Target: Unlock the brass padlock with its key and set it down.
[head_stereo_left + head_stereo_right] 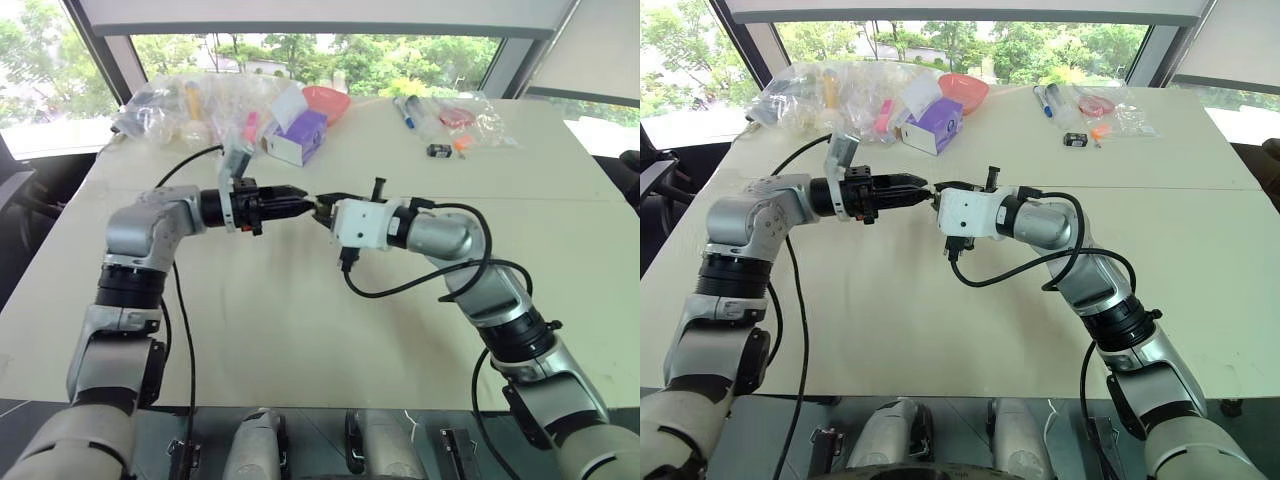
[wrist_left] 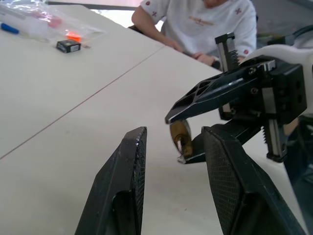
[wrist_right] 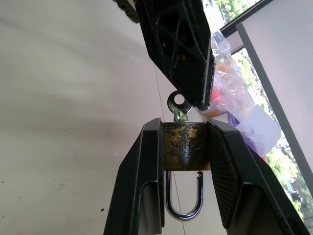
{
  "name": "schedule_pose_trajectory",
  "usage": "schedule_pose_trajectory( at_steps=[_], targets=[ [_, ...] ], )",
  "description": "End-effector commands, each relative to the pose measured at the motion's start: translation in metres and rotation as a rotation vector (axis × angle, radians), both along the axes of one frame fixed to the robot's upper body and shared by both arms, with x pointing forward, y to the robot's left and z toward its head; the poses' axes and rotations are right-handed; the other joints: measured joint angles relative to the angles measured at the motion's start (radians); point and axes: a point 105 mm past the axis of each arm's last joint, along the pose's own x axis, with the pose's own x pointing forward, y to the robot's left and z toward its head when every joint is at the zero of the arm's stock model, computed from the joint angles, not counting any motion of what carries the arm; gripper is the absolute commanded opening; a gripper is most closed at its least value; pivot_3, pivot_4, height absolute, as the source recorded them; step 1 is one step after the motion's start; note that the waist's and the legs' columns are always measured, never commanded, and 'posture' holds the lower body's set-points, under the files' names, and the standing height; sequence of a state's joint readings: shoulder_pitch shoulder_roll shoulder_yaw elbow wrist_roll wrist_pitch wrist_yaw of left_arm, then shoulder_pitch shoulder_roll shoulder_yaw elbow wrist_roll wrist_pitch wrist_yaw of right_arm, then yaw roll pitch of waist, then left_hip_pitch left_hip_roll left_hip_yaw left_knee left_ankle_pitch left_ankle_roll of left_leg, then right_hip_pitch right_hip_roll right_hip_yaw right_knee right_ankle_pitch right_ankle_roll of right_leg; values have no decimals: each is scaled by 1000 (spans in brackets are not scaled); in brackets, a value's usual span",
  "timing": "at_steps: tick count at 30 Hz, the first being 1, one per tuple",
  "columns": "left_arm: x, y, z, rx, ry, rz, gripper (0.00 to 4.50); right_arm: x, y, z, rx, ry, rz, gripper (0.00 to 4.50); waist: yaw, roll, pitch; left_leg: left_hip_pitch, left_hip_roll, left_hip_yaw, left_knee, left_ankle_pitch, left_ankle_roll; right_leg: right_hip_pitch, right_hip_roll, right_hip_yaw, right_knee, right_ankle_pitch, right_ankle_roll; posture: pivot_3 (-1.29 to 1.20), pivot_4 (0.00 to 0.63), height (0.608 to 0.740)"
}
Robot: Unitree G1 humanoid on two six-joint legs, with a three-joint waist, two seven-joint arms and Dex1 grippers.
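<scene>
My right gripper (image 3: 183,122) is shut on the brass padlock (image 3: 186,147), held above the table (image 1: 300,320) with the body squeezed between both fingers. Its silvery shackle (image 3: 185,208) hangs toward the wrist, and one leg's end sits just clear of the body. A small silver key (image 3: 177,105) sticks out of the keyhole at the far end. My left gripper (image 2: 175,129) faces it tip to tip and is open, its fingers (image 2: 122,186) apart with nothing between them. One left finger (image 3: 181,44) is right beside the key's head. The two grippers meet at mid-table (image 1: 315,208).
At the table's far side lie clear plastic bags (image 1: 190,105), a purple-and-white box (image 1: 298,137), a red bowl (image 1: 326,102), a blue marker (image 1: 404,112) and a small black-and-grey block (image 1: 439,151). A person in a white shirt (image 2: 200,24) sits at the table's edge.
</scene>
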State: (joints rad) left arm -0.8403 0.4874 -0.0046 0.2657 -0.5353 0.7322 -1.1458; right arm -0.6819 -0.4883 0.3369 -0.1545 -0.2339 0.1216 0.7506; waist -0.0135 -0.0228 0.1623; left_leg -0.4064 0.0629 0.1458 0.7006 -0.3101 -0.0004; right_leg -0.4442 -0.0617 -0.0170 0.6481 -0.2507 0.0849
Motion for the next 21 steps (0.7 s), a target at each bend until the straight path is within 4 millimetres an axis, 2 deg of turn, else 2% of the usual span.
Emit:
schedule_pose_trajectory(
  at_steps=[1, 10, 13, 15, 21],
  targets=[
    [-2, -6, 10, 1, -59, -16, 1804, -6, 4, 25, 45, -91, 23, 695, -1, 0, 0, 0, 0, 0, 0, 0, 0, 0, 0, 0, 0, 0, 0, 0, 150, 734],
    [1, -14, 1, 11, -42, -31, 1804, -8, 5, 27, 50, -103, 26, 695, -1, 0, 0, 0, 0, 0, 0, 0, 0, 0, 0, 0, 0, 0, 0, 0, 150, 734],
    [5, -17, 2, 2, -41, -22, 966, -9, 6, 27, 50, -105, 29, 695, 1, 0, 0, 0, 0, 0, 0, 0, 0, 0, 0, 0, 0, 0, 0, 0, 150, 734],
    [4, -18, 1, 9, -40, -30, 81, -9, 6, 27, 50, -107, 29, 695, 1, 0, 0, 0, 0, 0, 0, 0, 0, 0, 0, 0, 0, 0, 0, 0, 150, 734],
    [3, -18, -2, 25, -33, -44, 24, -11, 7, 27, 47, -110, 33, 695, -1, 0, 0, 0, 0, 0, 0, 0, 0, 0, 0, 0, 0, 0, 0, 0, 150, 734]
  ],
)
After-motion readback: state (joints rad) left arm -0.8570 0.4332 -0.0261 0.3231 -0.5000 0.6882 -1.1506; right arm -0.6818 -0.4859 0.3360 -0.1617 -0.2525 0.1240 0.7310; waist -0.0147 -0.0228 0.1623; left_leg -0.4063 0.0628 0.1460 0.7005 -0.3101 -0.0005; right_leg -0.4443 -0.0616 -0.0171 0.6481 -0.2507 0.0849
